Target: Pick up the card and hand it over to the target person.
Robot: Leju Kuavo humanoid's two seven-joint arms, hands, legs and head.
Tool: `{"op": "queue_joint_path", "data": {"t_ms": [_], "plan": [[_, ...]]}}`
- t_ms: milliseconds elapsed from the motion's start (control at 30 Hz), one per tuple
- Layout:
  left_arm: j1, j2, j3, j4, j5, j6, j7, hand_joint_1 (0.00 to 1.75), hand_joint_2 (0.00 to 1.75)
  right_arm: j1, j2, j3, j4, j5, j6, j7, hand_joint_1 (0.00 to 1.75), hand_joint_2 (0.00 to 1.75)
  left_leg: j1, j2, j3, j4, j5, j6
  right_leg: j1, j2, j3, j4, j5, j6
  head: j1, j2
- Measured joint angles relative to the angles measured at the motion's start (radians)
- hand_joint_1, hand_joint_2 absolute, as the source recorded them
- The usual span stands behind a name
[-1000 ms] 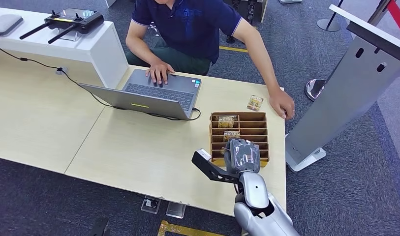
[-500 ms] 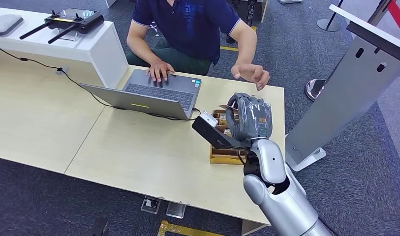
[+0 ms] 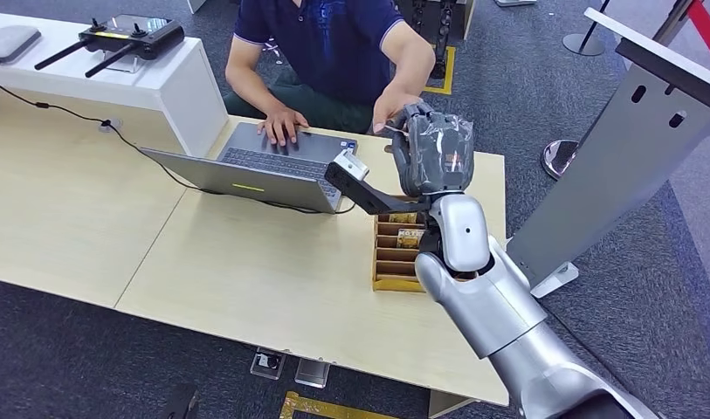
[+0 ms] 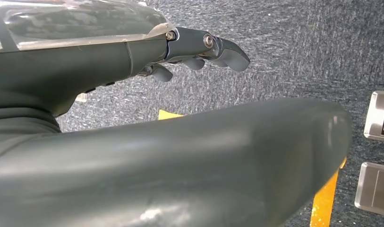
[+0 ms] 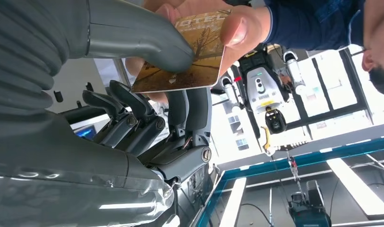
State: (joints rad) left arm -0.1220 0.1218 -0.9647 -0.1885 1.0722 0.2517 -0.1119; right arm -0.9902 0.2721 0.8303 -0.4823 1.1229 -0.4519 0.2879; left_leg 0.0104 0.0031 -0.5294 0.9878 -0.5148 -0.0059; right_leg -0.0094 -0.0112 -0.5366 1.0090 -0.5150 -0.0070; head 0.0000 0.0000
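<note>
Right wrist view: the card (image 5: 190, 54) sits under the thick thumb of the right hand (image 5: 133, 94), with the darker fingers behind it. A person's hand (image 5: 218, 26) is pinching the far end of the same card.
How the card will handle: it looks thin, flat and stiff, so it is likely very light. Its face looks smooth, so it may slip if the hold is loose. Best to hold it by one end, flat between thumb and fingers, and leave the other end free for the person to take.
How the card looks: golden brown, with a tree picture and big letters that seem to say HOTEL. Its corners are round.
Where the card is: up in the air past the far edge of the table (image 3: 246, 279), between the right hand (image 3: 434, 157) and the person's hand (image 3: 388, 109).
Left hand: the left hand (image 4: 194, 47) hangs over the carpet, fingers a little bent, holding nothing.
Other things: a wooden card box (image 3: 402, 262) with more cards, and a laptop (image 3: 264, 170) with the person's other hand on it.
Step now: I think this is the hand-over, nearly done.
</note>
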Motion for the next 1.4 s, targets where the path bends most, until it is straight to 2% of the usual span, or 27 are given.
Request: {"op": "queue_joint_path", "data": {"t_ms": [33,100,167,300,467,567,667,733,900,1000,1200,1400], "plan": [[0.001,0.001,-0.001,0.000,-0.001,-0.006,0.001,0.00,0.00,0.001,0.000,-0.003,0.000,0.001,0.000,0.001,0.87,1.75,0.000,0.000,0.000,0.000,0.000,0.000,0.000,0.000,0.000,0.000,0.000,0.000,0.000,0.000],[0.002,0.001,-0.001,0.002,0.000,-0.011,0.000,0.00,0.87,0.004,-0.002,-0.009,-0.002,0.002,0.000,0.002,0.00,1.75,0.000,-0.001,0.000,0.001,0.000,0.000,0.000,-0.001,0.000,0.000,0.000,0.000,0.000,0.000],[0.002,-0.001,0.005,0.004,0.005,-0.005,-0.010,0.00,1.75,0.008,-0.006,-0.019,-0.009,0.003,-0.004,0.000,0.00,1.75,0.000,-0.001,-0.001,0.001,0.000,0.000,0.000,-0.001,-0.001,0.000,0.000,0.000,0.000,0.000],[0.003,-0.002,0.018,0.004,0.017,0.008,-0.015,0.00,0.00,0.025,-0.022,-0.052,-0.051,-0.012,-0.009,-0.016,0.00,1.75,0.000,-0.002,-0.001,0.000,0.000,0.000,0.000,-0.002,-0.001,0.000,0.000,0.000,0.000,0.000],[0.008,0.001,0.023,0.005,0.023,0.007,-0.018,0.00,0.00,0.086,-0.080,-0.150,-0.211,-0.162,0.003,-0.100,0.00,1.75,0.000,-0.003,-0.002,0.001,0.000,0.000,0.000,-0.002,-0.001,0.000,0.000,0.000,0.000,0.000],[0.011,0.003,0.029,0.006,0.029,0.007,-0.021,0.00,0.00,0.160,-0.147,-0.197,-0.387,-0.329,0.071,-0.161,0.00,1.75,0.001,-0.004,-0.002,0.001,0.000,0.000,0.001,-0.004,0.000,-0.001,0.000,0.000,0.000,0.000],[0.012,0.004,0.037,0.006,0.038,0.009,-0.023,0.00,0.00,0.279,-0.248,-0.229,-0.611,-0.500,0.150,-0.209,0.00,1.75,0.001,-0.007,-0.002,0.001,0.000,0.001,0.001,-0.007,0.001,-0.002,-0.001,0.001,0.000,0.000],[0.012,0.003,0.043,0.006,0.045,0.013,-0.024,0.00,0.00,0.385,-0.306,-0.277,-0.739,-0.670,0.209,-0.265,0.00,1.75,0.002,-0.009,-0.001,0.000,0.001,0.001,0.002,-0.009,0.003,-0.003,-0.001,0.001,0.000,0.000],[0.012,0.002,0.044,0.006,0.048,0.023,-0.013,0.00,0.00,0.612,-0.379,-0.409,-0.907,-1.092,0.320,-0.471,0.00,1.75,0.001,-0.012,0.000,0.000,0.001,0.001,0.001,-0.012,0.004,-0.005,-0.001,0.001,0.000,0.000],[0.012,0.001,0.052,0.006,0.056,0.031,-0.013,0.00,0.00,0.720,-0.408,-0.482,-0.998,-1.249,0.380,-0.577,0.00,1.75,0.001,-0.012,-0.001,0.001,0.001,0.001,0.001,-0.012,0.003,-0.004,-0.002,0.001,0.000,0.000],[0.013,0.003,0.071,0.007,0.076,0.038,-0.016,0.00,0.00,0.854,-0.453,-0.573,-1.142,-1.354,0.489,-0.630,0.00,1.75,0.000,-0.009,-0.003,0.003,0.000,0.001,0.000,-0.009,0.000,-0.002,-0.002,0.001,0.000,0.000],[0.013,0.003,0.084,0.010,0.090,0.050,0.004,0.00,0.00,0.959,-0.476,-0.595,-1.165,-1.297,0.559,-0.585,0.00,1.75,0.000,-0.008,-0.002,0.002,0.000,0.001,0.000,-0.008,0.001,-0.002,-0.002,0.001,0.000,0.000]]}}
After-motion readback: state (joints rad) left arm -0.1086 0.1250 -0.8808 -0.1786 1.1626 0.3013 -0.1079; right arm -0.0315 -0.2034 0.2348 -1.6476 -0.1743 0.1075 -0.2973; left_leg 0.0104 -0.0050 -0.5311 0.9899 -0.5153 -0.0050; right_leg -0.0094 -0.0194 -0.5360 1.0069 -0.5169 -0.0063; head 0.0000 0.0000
